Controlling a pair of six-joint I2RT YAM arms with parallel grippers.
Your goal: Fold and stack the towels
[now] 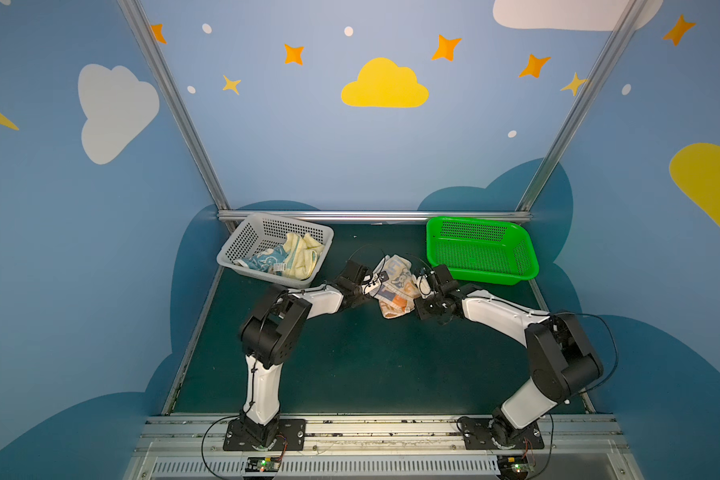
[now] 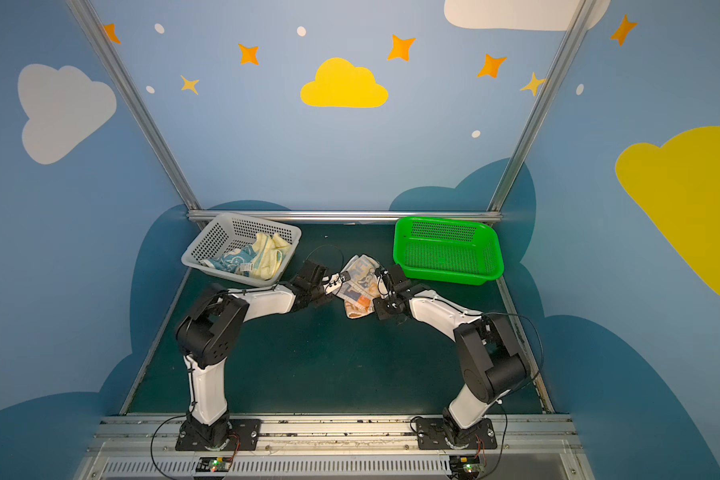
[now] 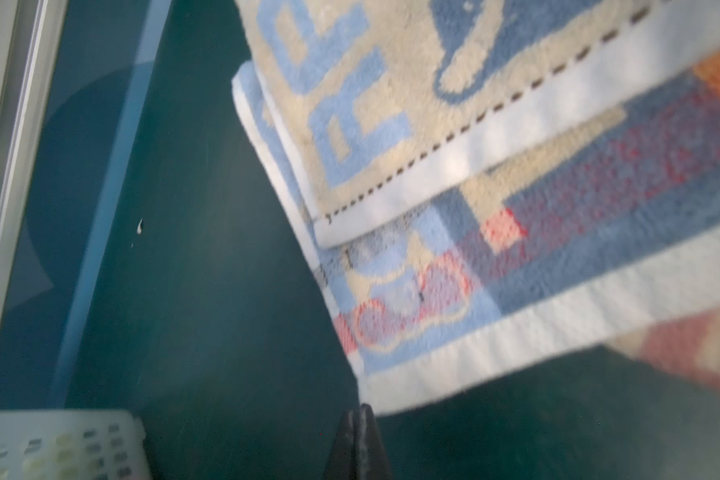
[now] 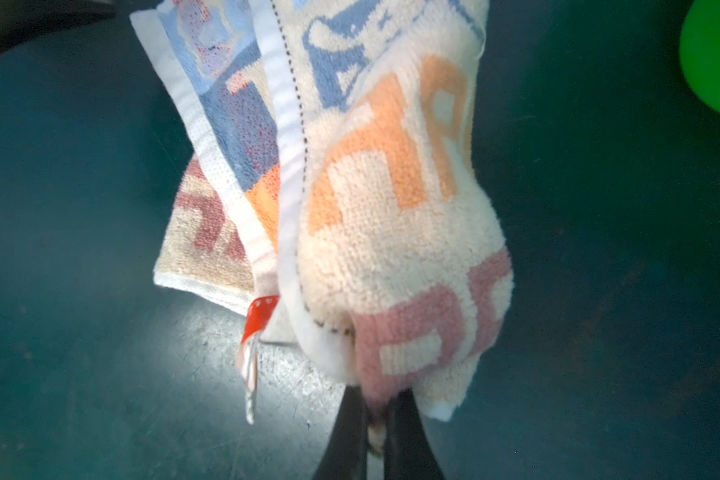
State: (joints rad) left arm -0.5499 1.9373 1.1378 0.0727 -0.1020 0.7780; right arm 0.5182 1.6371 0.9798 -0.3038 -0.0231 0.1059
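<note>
Right fingers (image 4: 408, 440) clamp striped towel (image 4: 391, 232) edge; open mat (image 4: 100, 353) around.

There are three towels: striped towel (image 1: 396, 286), yellow towel (image 1: 305, 254), blue towel (image 1: 262, 262). There are two baskets: grey basket (image 1: 244, 237), green basket (image 1: 481, 254). There are two arms: left arm (image 1: 314, 300), right arm (image 1: 500, 312).

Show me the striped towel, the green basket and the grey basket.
striped towel (image 1: 398, 291), in a top view, its crumpled middle
green basket (image 1: 474, 257), in a top view, its bare floor
grey basket (image 1: 242, 241), in a top view, its left wall
</note>
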